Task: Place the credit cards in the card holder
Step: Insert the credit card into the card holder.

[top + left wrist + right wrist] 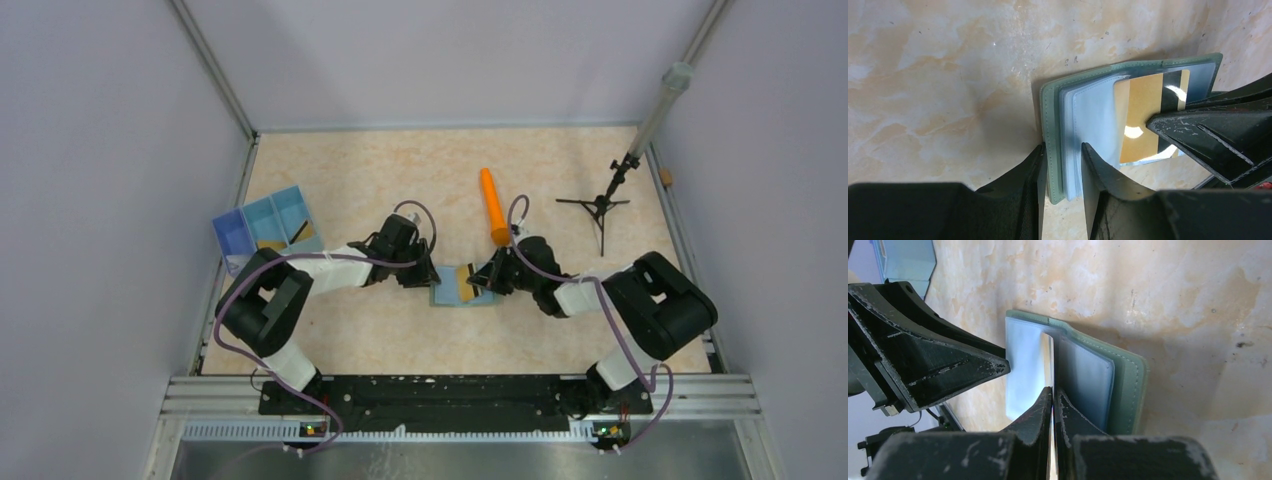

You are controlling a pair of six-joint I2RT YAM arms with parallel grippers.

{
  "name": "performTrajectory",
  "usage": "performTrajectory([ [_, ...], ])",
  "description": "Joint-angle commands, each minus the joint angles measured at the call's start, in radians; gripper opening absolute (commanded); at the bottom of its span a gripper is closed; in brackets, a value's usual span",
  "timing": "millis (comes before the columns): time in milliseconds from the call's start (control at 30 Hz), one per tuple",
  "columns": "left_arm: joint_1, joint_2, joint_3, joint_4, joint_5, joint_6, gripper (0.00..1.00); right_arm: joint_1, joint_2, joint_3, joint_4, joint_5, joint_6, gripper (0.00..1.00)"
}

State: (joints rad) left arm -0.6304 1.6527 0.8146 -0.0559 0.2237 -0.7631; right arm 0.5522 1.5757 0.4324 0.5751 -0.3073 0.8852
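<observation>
- One open card holder [1053, 115] lies on the marbled beige tabletop [400, 170], its cover clamped by the left hand [1063, 150].
- One gold credit card [1140, 115] sits over the holder, pinched in the right hand [1054, 392].
- Plain grey walls [100, 150] surround.

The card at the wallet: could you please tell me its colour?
Gold-tan card with a dark stripe near one edge; clearest in the left wrist view.

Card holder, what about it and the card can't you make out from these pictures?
- Right wrist: credit card sits edge-on in the right gripper; its face is unseen.
- Left wrist: that gripper hides the card's far end.
- Top external: card holder is too small to show the card's depth.
- Top external: blue tray's contents are too small.
</observation>
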Motion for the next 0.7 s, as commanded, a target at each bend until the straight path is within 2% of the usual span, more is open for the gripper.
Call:
performTrajectory([
  [0,-0.017,-0.005,-0.034,0.029,0.025,-0.021,0.35,0.027,0.04,-0.024,0.053,0.063,0.015,0.0],
  [200,-0.017,-0.014,-0.041,0.028,0.02,-0.021,0.34,0.048,0.057,-0.028,0.069,0.063,0.036,0.02],
  [367,-0.018,-0.031,-0.046,0.01,-0.003,-0.022,0.34,0.057,0.028,-0.031,0.035,0.07,0.028,0.19],
  [667,-0.018,-0.094,-0.048,-0.015,-0.042,-0.023,0.36,0.061,-0.132,0.044,-0.23,0.158,-0.118,0.43],
])
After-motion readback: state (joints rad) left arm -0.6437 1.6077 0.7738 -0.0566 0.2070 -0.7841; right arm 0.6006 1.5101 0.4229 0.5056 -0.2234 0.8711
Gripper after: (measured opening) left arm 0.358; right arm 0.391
